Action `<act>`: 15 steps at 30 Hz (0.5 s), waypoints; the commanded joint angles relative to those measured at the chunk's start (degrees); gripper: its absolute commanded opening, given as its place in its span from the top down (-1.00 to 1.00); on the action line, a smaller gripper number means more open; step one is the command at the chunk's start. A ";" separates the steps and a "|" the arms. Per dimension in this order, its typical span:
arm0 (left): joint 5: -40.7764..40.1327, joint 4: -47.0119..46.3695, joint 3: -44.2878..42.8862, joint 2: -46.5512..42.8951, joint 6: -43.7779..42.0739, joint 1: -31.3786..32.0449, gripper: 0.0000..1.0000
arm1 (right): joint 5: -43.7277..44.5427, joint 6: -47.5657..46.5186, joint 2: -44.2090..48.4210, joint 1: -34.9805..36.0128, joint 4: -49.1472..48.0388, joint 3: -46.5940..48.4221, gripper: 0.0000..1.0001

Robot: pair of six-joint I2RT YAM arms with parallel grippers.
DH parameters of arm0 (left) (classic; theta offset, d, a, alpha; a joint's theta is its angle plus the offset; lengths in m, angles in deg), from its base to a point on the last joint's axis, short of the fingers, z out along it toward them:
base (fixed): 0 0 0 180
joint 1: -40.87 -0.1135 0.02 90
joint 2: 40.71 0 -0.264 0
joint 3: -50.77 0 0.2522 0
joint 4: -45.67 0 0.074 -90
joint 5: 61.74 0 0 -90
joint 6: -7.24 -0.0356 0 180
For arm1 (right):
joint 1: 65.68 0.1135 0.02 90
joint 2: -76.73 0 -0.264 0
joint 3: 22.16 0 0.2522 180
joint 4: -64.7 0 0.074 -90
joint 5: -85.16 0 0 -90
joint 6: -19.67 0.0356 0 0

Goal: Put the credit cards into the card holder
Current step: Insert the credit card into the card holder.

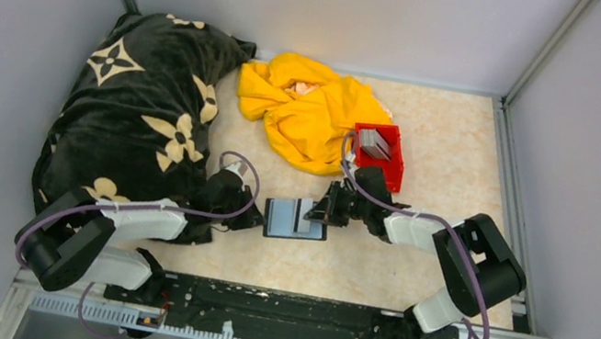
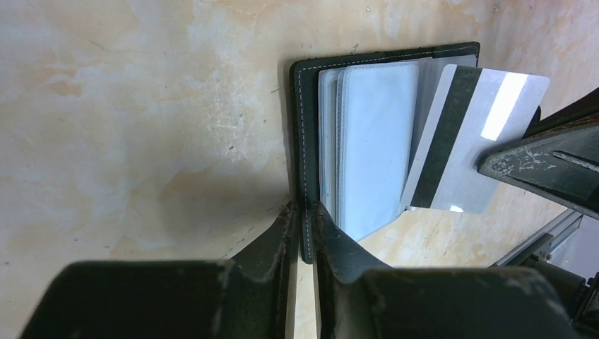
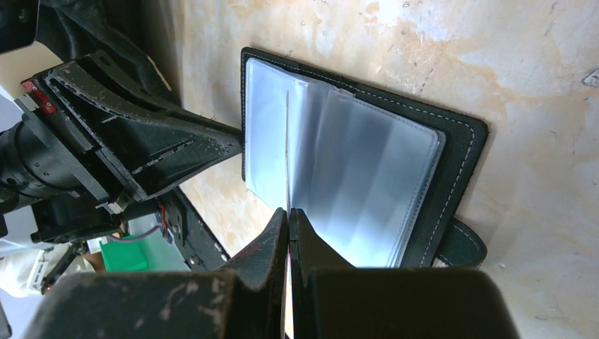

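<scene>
"Pinching only the cover's edge: why does the left gripper (image 2: pixel 304 215) take the card holder (image 2: pixel 305 106) that way?"

"Clamped on the stitched black border, it anchors the card holder open on the table (image 2: pixel 141 141) and leaves the clear sleeves bare. A grip further in would cover the slots."

"And the right gripper (image 3: pixel 289 212)?"

"Its jaws are clenched on one credit card (image 2: pixel 470 141), gripped at the end away from the holder, so the free end leads. In the left wrist view the card overlaps the sleeves' right edge, dark stripe showing; whether it touches them cannot be told. From the right wrist it shows edge-on, a thin line over the fanned sleeves."

"So the step in hand is the insertion?"

"It looks so. The card seems lined up with a sleeve but not seated in one. The next move likely calls for a careful angle and a gentle push, since the sleeves look limp and could buckle."

"What could go wrong?"

"The holder might slide or fold shut if the left clamp slips. That is probably why the two grippers face each other across it."

"Where are the other credit cards (image 1: pixel 373 144)?"

"Standing in the red bin (image 1: pixel 390 169), well apart from the holder, beside the yellow cloth (image 1: pixel 307 110). Much of the task appears to remain."
</scene>
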 commanded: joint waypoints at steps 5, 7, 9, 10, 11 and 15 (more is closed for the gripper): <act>0.84 -1.84 -0.54 1.71 -0.95 0.22 0.64 | -1.67 0.61 -2.11 -0.47 -5.03 -1.14 1.00; 0.82 -1.95 -0.49 1.89 -1.02 0.22 0.64 | -1.67 0.84 -2.21 -0.46 -5.43 -1.55 1.00; 0.80 -1.94 -0.56 2.02 -1.00 0.22 0.64 | -1.60 1.05 -1.94 -0.56 -5.68 -2.01 1.00; 0.75 -1.94 -0.56 2.03 -1.04 0.22 0.64 | -1.44 1.26 -1.57 -0.64 -5.93 -2.45 1.00; 0.60 -1.82 -0.53 2.05 -1.14 0.22 0.64 | -1.22 1.33 -0.99 -0.71 -6.01 -2.72 1.00; 0.17 -1.51 -0.30 2.02 -1.11 0.22 0.65 | -0.20 0.50 0.86 -1.29 -3.97 -2.80 1.00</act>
